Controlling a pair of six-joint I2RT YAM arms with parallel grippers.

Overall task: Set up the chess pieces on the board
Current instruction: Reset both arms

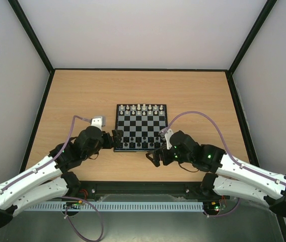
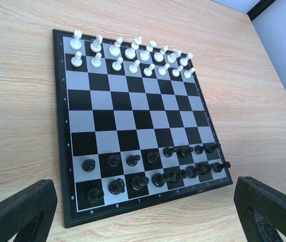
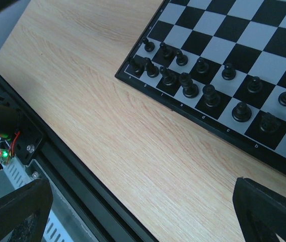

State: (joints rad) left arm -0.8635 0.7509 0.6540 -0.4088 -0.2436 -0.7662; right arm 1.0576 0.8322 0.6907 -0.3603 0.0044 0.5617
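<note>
While both arms hover low at the near side of the table point(image 1: 82, 91), the board point(image 1: 141, 126) lies flat at its middle, square to the robot. The left tool point(image 1: 116, 138) hangs just beside the board's near left corner and the right tool point(image 1: 155, 154) just off its near right corner. Each has its fingers spread wide with nothing between them.

The chess pieces point(image 2: 153, 169) stand upright on the two rows nearest the robot, facing the white pieces point(image 2: 133, 55) ranked along the two far rows. Both dark rows look filled, so the set-up appears to be at or near its end. Whether every piece at the far end of each wrist view sits centred on its square cannot be told.

The likely hazard now is the arms themselves. Open fingers far broader than any piece, carried low past the board's near edge, could clip the border and jolt the board. They could also sweep the back rank, toppling several close-set pieces at once.
</note>
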